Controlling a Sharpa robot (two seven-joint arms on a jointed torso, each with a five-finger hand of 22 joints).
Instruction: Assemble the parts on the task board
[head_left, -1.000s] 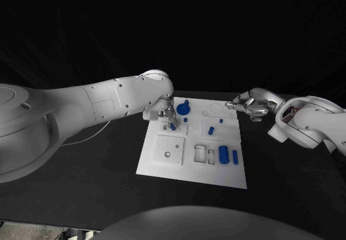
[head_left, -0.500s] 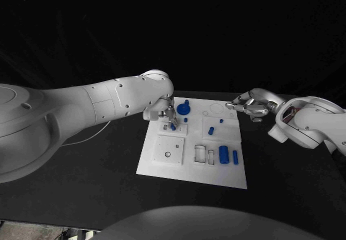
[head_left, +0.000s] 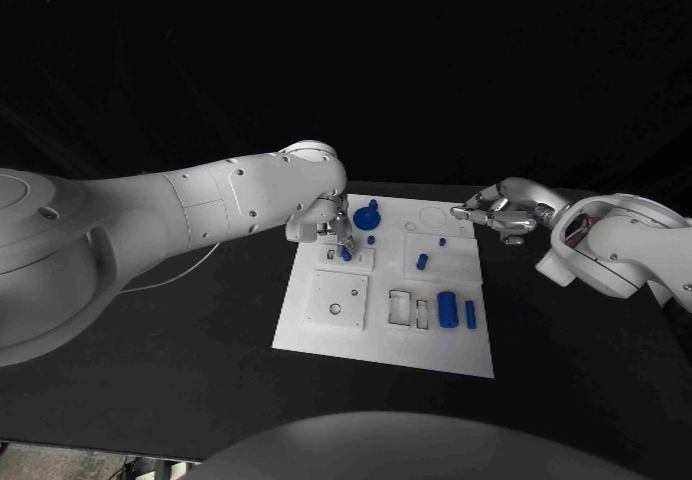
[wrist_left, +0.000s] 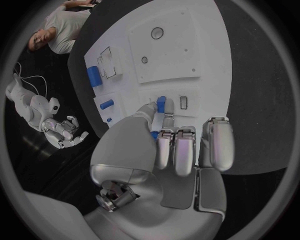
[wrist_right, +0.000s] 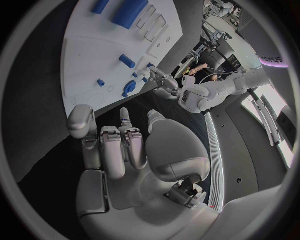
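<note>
So far I judge the job partly done. My left hand (head_left: 329, 226) pinches a small blue peg (wrist_left: 161, 104) between thumb and a finger and holds it at a slot near the far left corner of the white board (head_left: 325, 335); whether it is seated yet I cannot tell. My right hand (head_left: 498, 212) hangs off the board's far right corner, fingers curled in, holding nothing. A blue knob (head_left: 368, 214) and a short blue pin (head_left: 421, 262) stand in the board. A thick blue cylinder (head_left: 449, 308) and a thin blue bar (head_left: 470, 314) lie near the right edge, probably still to place beside the open rectangular slots (head_left: 411, 309).
</note>
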